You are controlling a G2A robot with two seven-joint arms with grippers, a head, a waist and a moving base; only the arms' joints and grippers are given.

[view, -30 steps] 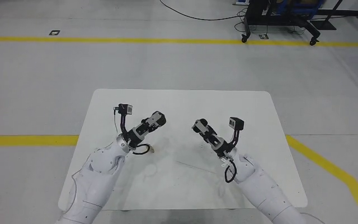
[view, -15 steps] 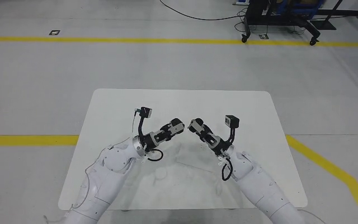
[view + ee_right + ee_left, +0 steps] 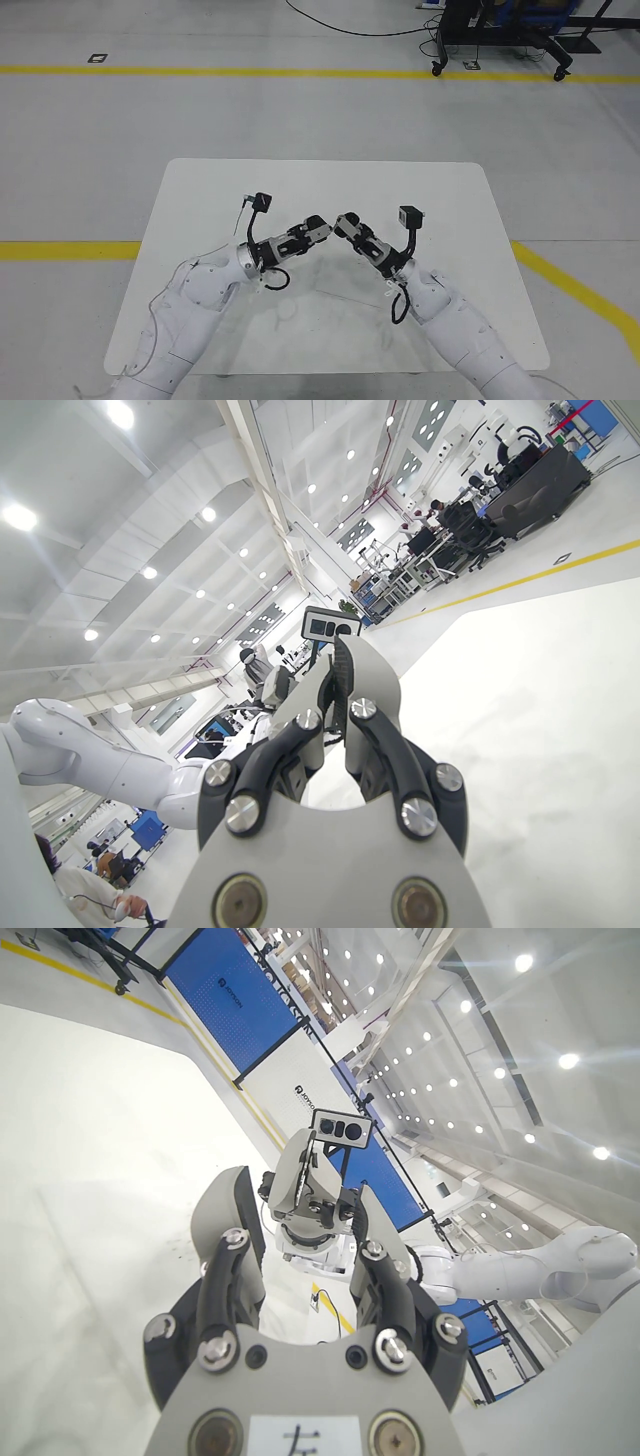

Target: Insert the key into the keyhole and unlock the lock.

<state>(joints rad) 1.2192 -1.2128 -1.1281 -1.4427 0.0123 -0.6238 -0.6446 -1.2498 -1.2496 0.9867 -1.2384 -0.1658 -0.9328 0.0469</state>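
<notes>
Since the earlier frames the left gripper (image 3: pixel 315 226) has been swung in from left of centre toward the middle of the frame, while the right gripper (image 3: pixel 345 222) has been edged only slightly leftward. The two are now being held almost tip to tip, just apart, above the middle of the table (image 3: pixel 430 185).

Left of centre in the top view, the left gripper is being pointed to the right. In its own wrist view its fingers (image 3: pixel 225 1218) are being drawn together, now half open, with nothing being grasped between them.

Just right of centre, the right gripper is being pointed to the left. In its wrist view its fingers (image 3: pixel 370 680) are being pressed together, clenched. Whether anything thin is being pinched between them cannot be told.

Where the key and the lock are lying cannot be told from these views. As a judgement only: the key is likely to be small, light, stiff and smooth enough to slip, so it is best taken by its flat head with the blade left free. The lock, probably heavier and rigid, is best gripped by its body with the keyhole left uncovered.
</notes>
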